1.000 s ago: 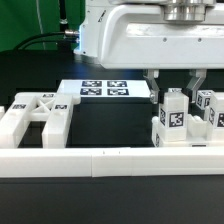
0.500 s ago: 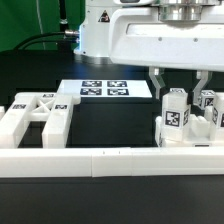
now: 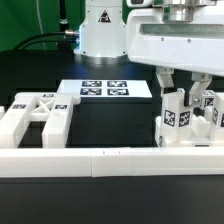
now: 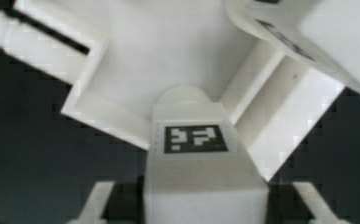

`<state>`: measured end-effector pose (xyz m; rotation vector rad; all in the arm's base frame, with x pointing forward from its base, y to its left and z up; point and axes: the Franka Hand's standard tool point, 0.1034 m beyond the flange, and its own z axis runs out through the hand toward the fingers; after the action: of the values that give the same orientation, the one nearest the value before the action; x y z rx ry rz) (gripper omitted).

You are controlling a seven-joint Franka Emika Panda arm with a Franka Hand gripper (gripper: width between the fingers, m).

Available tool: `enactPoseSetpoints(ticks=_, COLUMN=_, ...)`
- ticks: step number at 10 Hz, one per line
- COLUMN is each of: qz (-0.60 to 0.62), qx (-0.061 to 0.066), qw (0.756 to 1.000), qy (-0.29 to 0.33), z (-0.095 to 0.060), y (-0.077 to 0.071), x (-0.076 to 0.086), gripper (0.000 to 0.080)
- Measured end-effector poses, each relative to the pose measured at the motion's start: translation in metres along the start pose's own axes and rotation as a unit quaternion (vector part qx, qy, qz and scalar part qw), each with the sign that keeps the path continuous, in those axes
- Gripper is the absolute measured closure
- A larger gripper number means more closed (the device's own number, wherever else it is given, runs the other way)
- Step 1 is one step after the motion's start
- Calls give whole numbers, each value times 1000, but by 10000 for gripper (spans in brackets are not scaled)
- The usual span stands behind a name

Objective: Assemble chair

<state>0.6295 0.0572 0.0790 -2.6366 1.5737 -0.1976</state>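
A square white post (image 3: pixel 174 116) with a tag on its front stands upright at the exterior view's right, among other white chair pieces (image 3: pixel 207 108). My gripper (image 3: pixel 183 90) hangs over the top of this post, one finger (image 3: pixel 165 82) on each side. In the wrist view the tagged post (image 4: pixel 198 138) lies between the two fingers (image 4: pixel 102 200), and the gripper (image 4: pixel 200 207) is closed on it. The flat X-braced panel (image 3: pixel 35 113) lies at the exterior view's left.
The marker board (image 3: pixel 105 89) lies flat at the middle back. A long low white border rail (image 3: pixel 110 160) runs across the front. The robot's base (image 3: pixel 100 30) stands behind the marker board.
My gripper has moved toward the exterior view's right and now straddles the tagged post. The post has turned with the gripper; the other chair pieces have not moved.
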Motion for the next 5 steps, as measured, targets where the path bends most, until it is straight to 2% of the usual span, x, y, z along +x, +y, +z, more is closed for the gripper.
enactPoseSetpoints(ticks=2, qz=-45, qx=2, qw=999, qy=2, z=1, y=2, x=1, gripper=267)
enactPoseSetpoints(ticks=3, qz=-80, qx=1, qw=997, qy=2, z=2, y=3, x=1, gripper=267)
enactPoseSetpoints(ticks=4, qz=-141, qx=0, qw=990, qy=2, z=2, y=4, x=1, gripper=174)
enactPoseSetpoints(ticks=5, qz=-194, qx=1, qw=981, qy=3, z=3, y=5, x=2, gripper=157)
